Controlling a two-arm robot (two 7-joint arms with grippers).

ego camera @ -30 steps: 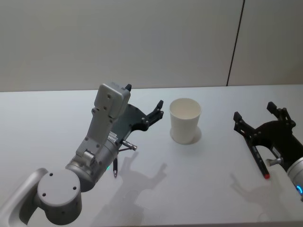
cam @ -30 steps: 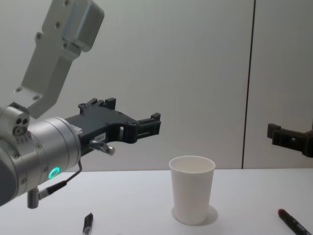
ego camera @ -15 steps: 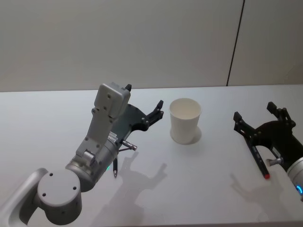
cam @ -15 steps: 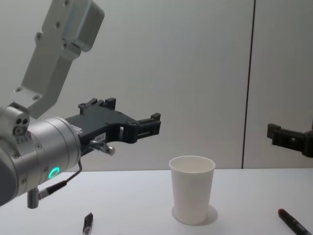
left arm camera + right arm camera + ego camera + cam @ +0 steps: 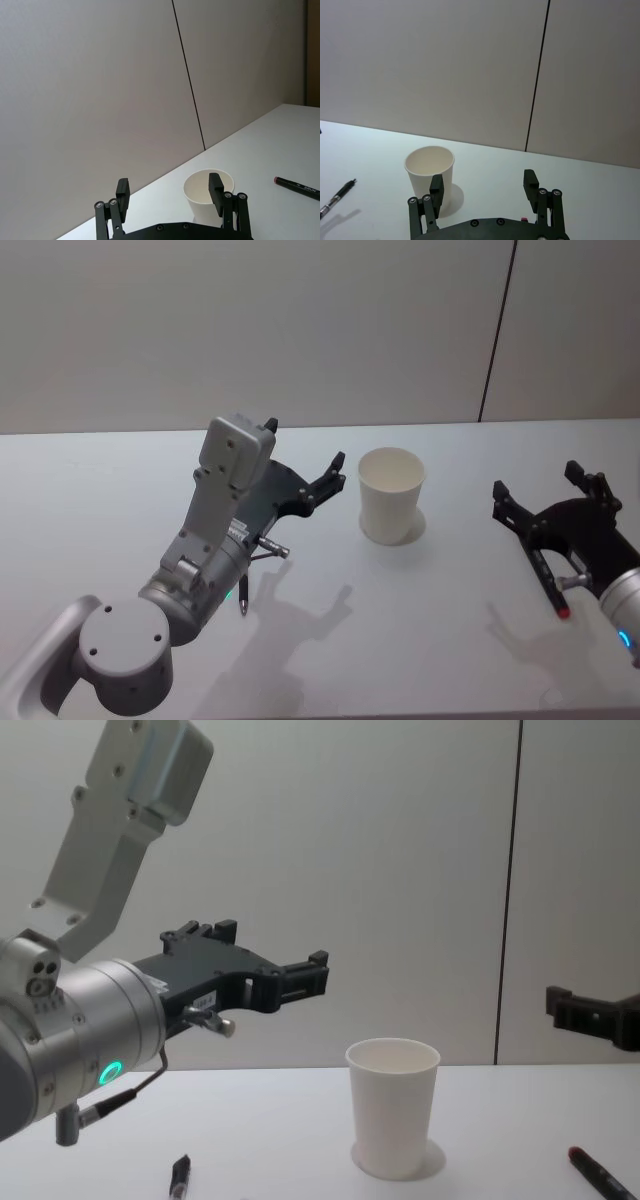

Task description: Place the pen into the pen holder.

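The right gripper (image 5: 537, 480) has sunk a little toward the bench (image 5: 440, 650) over the last second. This shows most plainly in the chest view, where its dark finger sits lower against the wall. The left arm, the cup and both pens have stayed put.

The right gripper's fingers are spread wide and hold nothing. They hang above the red-tipped pen (image 5: 556, 598), which lies flat on the bench well to the right of the pen holder (image 5: 392, 495), its red end toward the robot. That wide spread suits a descent, leaving room for the fingers to straddle the barrel before closing. The gripper's frame covers much of the pen from the head camera, so I cannot tell whether the fingers are square across the barrel.

The pen holder stands upright at mid-bench with its mouth open upward and nothing visible inside. It is within reach of either arm.

The left gripper (image 5: 303, 445) is held up off the bench just left of the cup and pointed toward it, its fingers also spread and empty. It looks idle. A black pen (image 5: 242, 598) lies on the bench beneath that arm, untouched.

I judge the step in hand to be the approach to the grasp, with lifting, carrying and dropping the pen into the cup all still ahead.
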